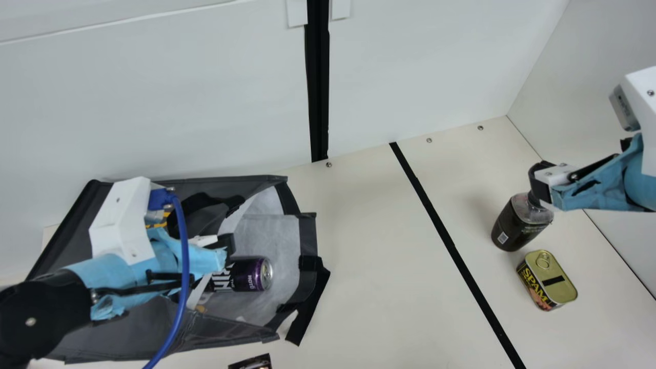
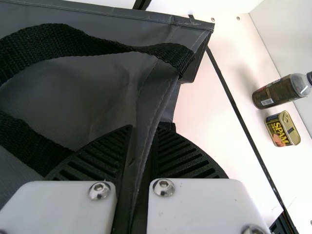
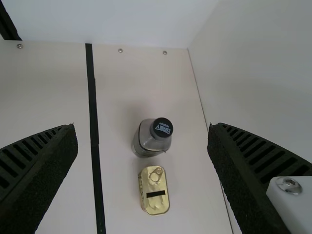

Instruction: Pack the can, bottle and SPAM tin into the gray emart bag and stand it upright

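The gray bag (image 1: 118, 333) lay on its side on the bench (image 1: 374, 287), at the left in the main view, its mouth turned toward the middle of the bench and its pale lining showing. Inside, near the mouth, the purple and black can (image 1: 251, 274) rested on its side, its lid end toward the opening. The left gripper (image 1: 227, 245) was narrow, its two ribbed fingers pinching a fold of the bag's gray fabric between them, as the left wrist view showed; a black handle (image 2: 58, 39) looped over the cloth just beside them.

Well apart from the bag, beyond the black line (image 1: 451, 246) on the bench, the bottle (image 1: 515, 225) stood upright, dark below and clear at the shoulder, with a black cap. The right gripper (image 1: 539, 184) was at the bottle's top in the main view, and the right wrist view showed its fingers spread wide, one to each side of the bottle, with bench visible between. Just beside the bottle sat the SPAM tin (image 1: 554, 279), its gold pull-tab lid facing up with a short black strip across it. At the main view's bottom edge, below the bag, part of a dark packet-like item (image 1: 251, 363) showed.
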Motion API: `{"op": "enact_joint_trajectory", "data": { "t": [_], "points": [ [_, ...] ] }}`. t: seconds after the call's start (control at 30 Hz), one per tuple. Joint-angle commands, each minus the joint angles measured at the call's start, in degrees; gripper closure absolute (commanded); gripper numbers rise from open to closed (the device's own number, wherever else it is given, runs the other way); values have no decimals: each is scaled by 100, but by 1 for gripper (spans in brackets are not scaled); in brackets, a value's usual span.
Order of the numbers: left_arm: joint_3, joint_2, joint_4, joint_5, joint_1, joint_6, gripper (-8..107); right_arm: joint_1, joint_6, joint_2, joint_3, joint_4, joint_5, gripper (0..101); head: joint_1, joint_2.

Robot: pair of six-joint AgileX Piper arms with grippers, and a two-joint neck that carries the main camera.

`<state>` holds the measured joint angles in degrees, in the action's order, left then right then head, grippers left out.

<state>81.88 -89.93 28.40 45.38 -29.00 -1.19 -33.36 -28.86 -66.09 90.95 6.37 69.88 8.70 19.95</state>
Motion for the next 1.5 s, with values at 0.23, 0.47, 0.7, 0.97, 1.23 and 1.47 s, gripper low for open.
{"op": "enact_joint_trajectory", "data": {
  "t": [0.23, 0.47, 0.7, 0.97, 1.23, 1.47],
  "points": [
    [0, 0, 0, 0, 0, 0, 107, -104, 147, 246, -309, -178, 2, 6, 130, 5],
    [0, 0, 0, 0, 0, 0, 107, -292, 104, 383, -500, -132, 2, 6, 130, 5],
    [0, 0, 0, 0, 0, 0, 107, -440, 41, 431, -595, -39, 2, 6, 130, 5],
    [0, 0, 0, 0, 0, 0, 107, -517, -44, 380, -607, -7, 2, 6, 130, 5],
    [0, 0, 0, 0, 0, 0, 107, -592, -140, 191, -509, -47, 2, 6, 130, 5],
    [0, 0, 0, 0, 0, 0, 107, -669, -214, -80, -369, -107, 2, 6, 130, 5]
  ]
}}
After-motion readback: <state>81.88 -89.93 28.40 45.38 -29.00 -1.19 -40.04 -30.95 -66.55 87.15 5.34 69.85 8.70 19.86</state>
